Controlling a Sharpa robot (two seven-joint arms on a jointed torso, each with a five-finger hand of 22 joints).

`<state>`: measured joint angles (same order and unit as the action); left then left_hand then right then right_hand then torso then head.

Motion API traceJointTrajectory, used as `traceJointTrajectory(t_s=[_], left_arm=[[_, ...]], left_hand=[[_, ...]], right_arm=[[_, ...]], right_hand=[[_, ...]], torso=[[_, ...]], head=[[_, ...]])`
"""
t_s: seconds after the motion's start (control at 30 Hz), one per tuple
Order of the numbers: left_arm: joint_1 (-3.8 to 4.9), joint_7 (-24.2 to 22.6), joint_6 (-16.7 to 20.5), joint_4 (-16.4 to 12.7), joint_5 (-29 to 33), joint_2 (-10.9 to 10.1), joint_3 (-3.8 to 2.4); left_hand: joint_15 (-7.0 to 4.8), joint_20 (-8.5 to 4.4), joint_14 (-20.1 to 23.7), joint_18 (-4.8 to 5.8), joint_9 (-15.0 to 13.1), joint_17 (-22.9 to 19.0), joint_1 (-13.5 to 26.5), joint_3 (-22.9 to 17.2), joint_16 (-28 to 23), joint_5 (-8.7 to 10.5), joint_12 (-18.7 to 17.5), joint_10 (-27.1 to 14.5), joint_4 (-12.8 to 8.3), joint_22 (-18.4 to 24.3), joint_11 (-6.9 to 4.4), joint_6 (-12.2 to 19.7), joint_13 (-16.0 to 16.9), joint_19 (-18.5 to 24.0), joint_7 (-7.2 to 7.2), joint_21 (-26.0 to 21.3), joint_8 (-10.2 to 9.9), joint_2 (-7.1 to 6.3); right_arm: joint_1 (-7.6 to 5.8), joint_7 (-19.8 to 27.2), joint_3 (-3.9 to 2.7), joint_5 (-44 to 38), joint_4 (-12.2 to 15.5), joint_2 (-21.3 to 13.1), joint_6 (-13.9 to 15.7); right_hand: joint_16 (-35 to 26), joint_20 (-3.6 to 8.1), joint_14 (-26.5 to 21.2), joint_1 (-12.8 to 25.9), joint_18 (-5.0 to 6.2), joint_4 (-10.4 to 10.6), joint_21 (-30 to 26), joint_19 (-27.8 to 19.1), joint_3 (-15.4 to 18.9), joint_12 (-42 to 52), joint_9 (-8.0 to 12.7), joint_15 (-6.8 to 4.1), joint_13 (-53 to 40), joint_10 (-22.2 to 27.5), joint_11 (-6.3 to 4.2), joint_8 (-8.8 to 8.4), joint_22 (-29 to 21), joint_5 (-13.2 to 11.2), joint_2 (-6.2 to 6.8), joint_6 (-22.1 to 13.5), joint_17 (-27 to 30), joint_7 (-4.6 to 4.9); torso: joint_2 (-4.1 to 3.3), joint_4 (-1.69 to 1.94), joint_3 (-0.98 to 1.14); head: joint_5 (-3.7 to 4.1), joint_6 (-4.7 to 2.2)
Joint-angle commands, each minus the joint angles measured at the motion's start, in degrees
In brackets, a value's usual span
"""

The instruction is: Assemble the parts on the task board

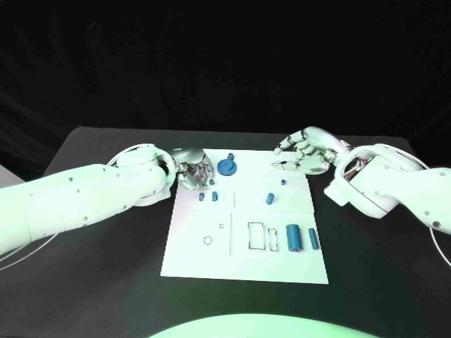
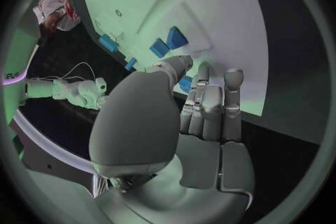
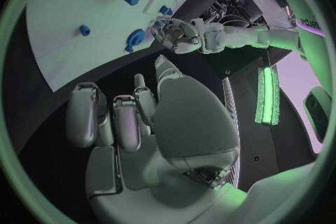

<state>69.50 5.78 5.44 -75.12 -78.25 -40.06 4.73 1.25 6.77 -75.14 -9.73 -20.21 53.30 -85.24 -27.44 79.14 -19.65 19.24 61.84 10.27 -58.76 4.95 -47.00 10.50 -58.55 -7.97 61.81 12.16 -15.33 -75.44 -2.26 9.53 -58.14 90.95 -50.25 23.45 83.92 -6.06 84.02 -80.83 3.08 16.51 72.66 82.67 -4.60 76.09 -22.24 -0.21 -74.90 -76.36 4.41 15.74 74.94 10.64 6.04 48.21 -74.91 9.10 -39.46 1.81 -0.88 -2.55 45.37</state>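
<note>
The white task board (image 1: 241, 257) lies in the middle of the black table. My left hand (image 1: 193, 172) is over its far left corner with its fingers curled in. Its thumb and fingers are part open and hold nothing. A blue gear-shaped part (image 1: 227, 167) stands just right of that hand. My right hand (image 1: 305, 153) hovers over the far right corner with fingers apart and nothing in it (image 3: 133, 117). Small blue parts (image 1: 201, 196) (image 1: 270, 197) stand at mid board. Blue cylinders (image 1: 294, 238) lie near the front right.
Rectangular slots (image 1: 257, 236) and small round holes (image 1: 207, 240) mark the near half of the board. Black table (image 1: 103, 282) runs all round the board. My left hand (image 3: 178, 33) is seen across the board from the right wrist, beside the gear-shaped part (image 3: 135, 39).
</note>
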Motion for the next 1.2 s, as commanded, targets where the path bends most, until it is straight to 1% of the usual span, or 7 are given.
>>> traceJointTrajectory(t_s=[0.03,0.23,0.33,0.47,0.63,0.77,1.2], left_arm=[[-0.02,0.97,-0.71,0.22,-0.43,-0.61,-0.15],[0.01,0.58,0.4,0.26,0.02,-1.82,-0.75],[0.02,-0.07,1.73,0.04,1.21,-2.61,-1.09],[0.03,-2.04,4.26,-0.16,6.71,-3.57,-1.57],[0.03,-8.42,7.61,-1.52,22.23,-6.05,-2.13],[0.03,-15.52,6.3,-3.33,40.91,-8.46,-2.3],[-0.08,-26.65,-3.7,-8.55,69.0,-13.7,-2.38]], left_hand=[[-0.05,0.4,0.39,0.94,0.05,-0.06,0.62,0.3,0.13,-0.15,-0.36,-0.2,0.12,0.06,0.04,0.38,0.09,-0.02,0.14,-0.21,-0.31,-0.11],[-0.04,0.42,0.5,0.92,-0.06,-0.25,0.42,0.17,0.09,-0.22,-0.37,-0.34,0.05,0.16,0.05,-0.08,0.24,0.01,-0.07,-0.32,-0.07,0.22],[-0.03,0.42,0.95,0.8,-0.3,-1.21,-0.01,-0.17,-0.19,-0.25,-0.32,-0.5,-0.18,0.54,0.07,-1.1,0.52,0.35,-0.42,-0.71,0.47,0.69],[0.0,0.3,0.99,0.61,-1.16,-1.87,-0.95,-1.13,-0.29,-0.21,0.23,-0.15,-0.99,1.04,0.22,-4.79,1.26,0.88,-1.09,-1.13,2.68,1.89],[0.07,0.35,3.03,-0.12,-1.54,-6.24,-0.71,-1.42,-2.23,-0.12,1.51,0.56,-1.52,3.55,0.28,-6.55,2.24,3.65,-1.26,-3.55,3.78,2.5],[0.68,0.89,13.01,-0.71,-1.52,-22.9,0.98,-0.59,-12.91,-0.03,1.47,-2.15,-1.36,8.1,0.84,-6.02,2.76,8.69,-1.72,-9.64,3.86,2.38],[2.18,3.34,20.12,-0.73,-1.54,-29.37,2.67,3.63,-27.21,1.09,-0.93,-2.92,1.75,17.93,1.69,-5.44,0.88,11.35,-1.55,-24.68,4.44,1.88]], right_arm=[[0.03,0.22,0.0,-0.47,-0.17,-0.07,-0.55],[0.03,0.22,0.0,-0.48,-0.73,-0.17,-0.26],[0.03,0.3,0.0,-1.13,-1.38,-0.12,-0.18],[0.04,0.49,0.01,-4.26,-2.18,-0.03,-0.79],[0.31,0.88,0.01,-11.8,-2.94,0.16,-2.23],[0.82,0.6,0.03,-19.71,-3.33,0.43,-3.19],[2.98,-7.32,0.16,-40.3,-4.0,1.99,-7.16]], right_hand=[[-0.22,0.23,2.98,0.25,0.72,0.06,-0.17,-0.13,-0.27,-0.06,0.09,0.08,-0.59,0.13,-0.16,0.19,5.01,0.11,-0.32,-0.24,-2.78,-0.05],[-0.86,0.25,2.7,0.0,0.96,0.02,-1.47,-0.62,-0.38,-3.83,0.17,0.07,3.18,3.67,-0.18,0.27,4.3,0.11,-0.1,-0.44,-1.84,-0.05],[-2.35,0.45,2.24,-1.47,1.35,0.08,-4.01,-1.35,-1.62,-23.25,0.38,-0.19,21.69,17.49,-0.38,0.8,3.05,0.11,0.37,-0.59,-0.04,-0.2],[-4.42,0.57,1.84,-5.9,1.55,0.03,-5.85,-1.46,-6.56,-42.26,1.0,-0.18,38.29,19.64,-0.16,0.68,2.22,0.31,2.4,0.38,2.69,-0.05],[-5.35,0.08,1.72,-6.8,1.66,-0.11,-6.72,-1.35,-13.82,-57.33,2.07,0.48,53.54,16.63,0.6,-0.3,2.13,-0.46,5.88,3.17,3.85,0.21],[-5.39,0.04,1.76,-6.7,1.65,-0.37,-6.83,-1.28,-16.03,-61.06,2.36,0.62,57.83,16.0,0.69,-0.75,2.29,-1.3,7.39,4.29,3.87,-0.22],[-6.35,0.35,1.71,-5.82,1.71,-0.54,-7.38,-1.18,-16.25,-64.81,2.66,0.71,62.63,17.52,0.54,-1.47,2.25,-2.46,9.07,5.3,5.48,-1.04]], torso=[[0.0,0.01,0.0],[0.01,0.0,-0.03],[0.0,-0.01,0.01],[-0.05,-0.08,-0.01],[-0.09,-0.2,0.06],[-0.06,-0.06,0.03],[0.02,0.06,-0.08]], head=[[0.1,-0.08],[0.08,-0.19],[0.15,-0.4],[0.28,-0.58],[1.11,-0.98],[2.6,-1.29],[4.65,-1.57]])
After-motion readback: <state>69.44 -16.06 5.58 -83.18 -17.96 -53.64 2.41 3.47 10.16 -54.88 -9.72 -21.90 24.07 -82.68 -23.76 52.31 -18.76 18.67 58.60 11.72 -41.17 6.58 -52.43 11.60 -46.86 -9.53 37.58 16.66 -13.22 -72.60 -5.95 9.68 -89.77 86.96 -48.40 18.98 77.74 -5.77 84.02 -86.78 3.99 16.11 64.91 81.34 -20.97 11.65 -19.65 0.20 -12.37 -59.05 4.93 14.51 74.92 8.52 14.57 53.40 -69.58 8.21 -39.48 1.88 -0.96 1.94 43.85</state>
